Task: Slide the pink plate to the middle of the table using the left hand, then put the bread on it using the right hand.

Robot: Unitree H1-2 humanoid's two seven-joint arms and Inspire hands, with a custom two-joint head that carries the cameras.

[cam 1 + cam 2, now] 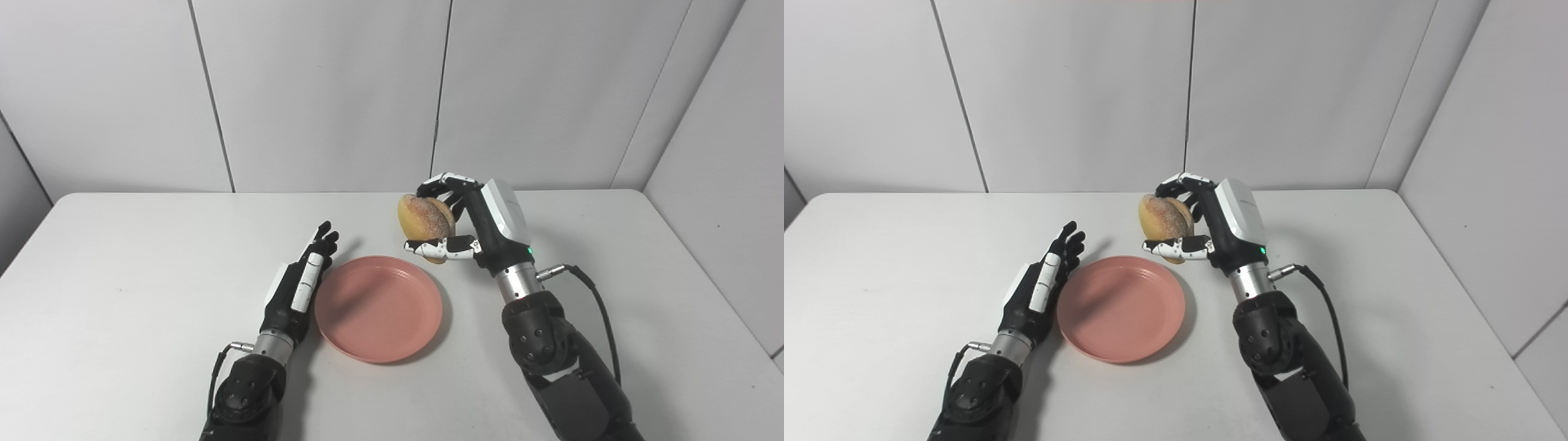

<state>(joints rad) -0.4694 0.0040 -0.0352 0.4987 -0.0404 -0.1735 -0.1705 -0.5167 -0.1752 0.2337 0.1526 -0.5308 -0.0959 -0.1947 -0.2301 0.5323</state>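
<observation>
A pink plate (378,308) lies flat near the middle of the white table (122,275). My left hand (300,285) is open, fingers stretched out, lying against the plate's left rim. My right hand (471,226) is shut on a round golden bread roll (424,220) and holds it in the air just beyond the plate's far right edge, above table level. The same scene shows in the right eye view, with the plate (1121,308), the bread (1165,222), the left hand (1041,288) and the right hand (1216,223).
White wall panels (318,92) stand behind the table and along its right side. A black cable (597,306) loops off my right wrist. Bare tabletop lies to the left, right and front of the plate.
</observation>
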